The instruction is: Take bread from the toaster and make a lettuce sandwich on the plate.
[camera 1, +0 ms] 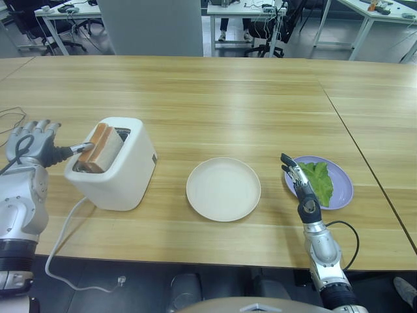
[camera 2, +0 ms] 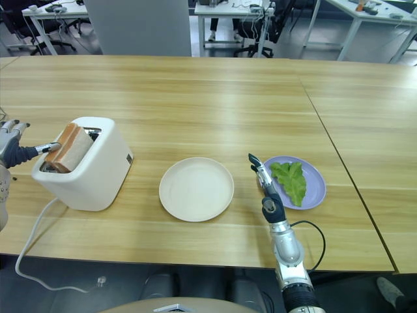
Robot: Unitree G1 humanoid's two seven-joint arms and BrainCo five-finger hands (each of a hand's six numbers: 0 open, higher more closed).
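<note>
At the table's (camera 1: 228,98) left side, the open, empty left robot hand (camera 1: 34,145) sat just left of the bread (camera 1: 103,147) in the toaster (camera 1: 124,179).

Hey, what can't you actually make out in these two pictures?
Bread: lower part hidden inside the toaster, both views.
Left hand: cut off by the left edge, right eye view.
Right hand: seen edge-on, both views; contact with the purple plate unclear.
Lettuce: one leaf or several, too small to tell.
</note>
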